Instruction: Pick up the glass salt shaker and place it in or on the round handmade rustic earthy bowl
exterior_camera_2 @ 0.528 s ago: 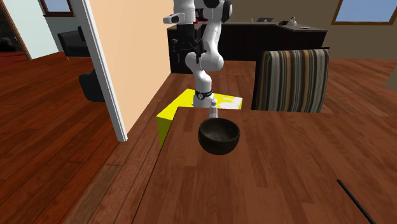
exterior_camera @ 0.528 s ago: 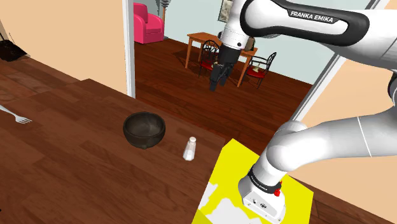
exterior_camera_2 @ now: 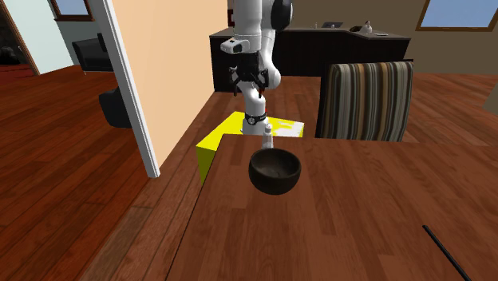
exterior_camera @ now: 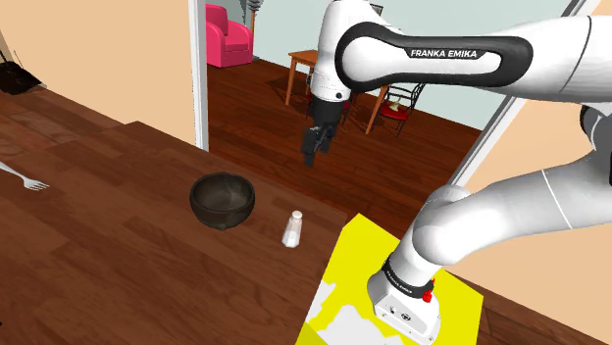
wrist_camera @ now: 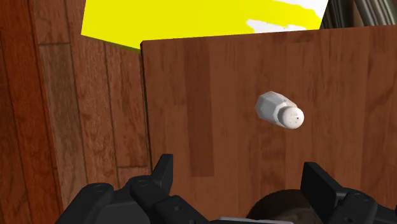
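A small pale salt shaker (exterior_camera: pixel 292 228) stands upright on the dark wood table (exterior_camera: pixel 118 255), just to the shoulder view's right of a dark round bowl (exterior_camera: pixel 223 200). My black gripper (exterior_camera: pixel 314 145) hangs in the air well above the table edge, beyond the shaker, with nothing in it. In the wrist view the fingers (wrist_camera: pixel 162 175) stand wide apart around empty space; the shaker (wrist_camera: pixel 280 111) lies ahead of them, nearer the other finger (wrist_camera: pixel 318 184), and the bowl's rim (wrist_camera: pixel 280 207) shows between them. The second exterior view has the shaker (exterior_camera_2: pixel 267 139) right behind the bowl (exterior_camera_2: pixel 274 171) and the gripper (exterior_camera_2: pixel 247 80) above.
The yellow stand (exterior_camera: pixel 392 294) abuts the table beside the shaker. A fork (exterior_camera: pixel 25 178) lies far off at the shoulder view's left. A striped chair (exterior_camera_2: pixel 365 100) stands at the table's far side, a thin black stick (exterior_camera_2: pixel 447 251) lies near its front, and a wall and door frame (exterior_camera_2: pixel 132 88) rise beside it.
The arm has swung toward the shoulder view's left and lowered, bringing the gripper closer to the table edge. Bowl and shaker have not moved.
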You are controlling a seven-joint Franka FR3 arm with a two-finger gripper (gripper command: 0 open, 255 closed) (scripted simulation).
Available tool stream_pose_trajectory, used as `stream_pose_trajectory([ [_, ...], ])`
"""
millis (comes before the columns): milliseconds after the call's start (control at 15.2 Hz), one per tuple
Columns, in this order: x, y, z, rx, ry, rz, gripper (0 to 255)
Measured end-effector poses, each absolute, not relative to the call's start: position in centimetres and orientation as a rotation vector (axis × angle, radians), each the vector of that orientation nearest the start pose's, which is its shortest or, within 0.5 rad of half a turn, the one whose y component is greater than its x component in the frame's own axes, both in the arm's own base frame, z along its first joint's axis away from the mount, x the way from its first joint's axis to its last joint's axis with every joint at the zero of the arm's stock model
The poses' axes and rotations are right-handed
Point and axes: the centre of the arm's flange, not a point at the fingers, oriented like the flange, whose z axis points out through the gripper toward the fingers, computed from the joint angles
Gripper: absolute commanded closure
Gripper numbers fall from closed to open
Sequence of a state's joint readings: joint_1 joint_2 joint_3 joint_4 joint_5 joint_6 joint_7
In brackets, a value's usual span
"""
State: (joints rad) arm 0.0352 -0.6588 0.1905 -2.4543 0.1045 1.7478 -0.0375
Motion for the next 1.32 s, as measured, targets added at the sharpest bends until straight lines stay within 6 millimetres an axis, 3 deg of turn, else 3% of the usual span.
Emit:
stream_pose_trajectory([
  [726,34.5,20.2,38.4,-3.229,-0.532,0.335,0],
  [924,34.1,21.0,36.7,-3.235,-0.554,0.361,0],
  [1320,33.6,20.5,33.8,-3.236,-0.557,0.364,0],
])
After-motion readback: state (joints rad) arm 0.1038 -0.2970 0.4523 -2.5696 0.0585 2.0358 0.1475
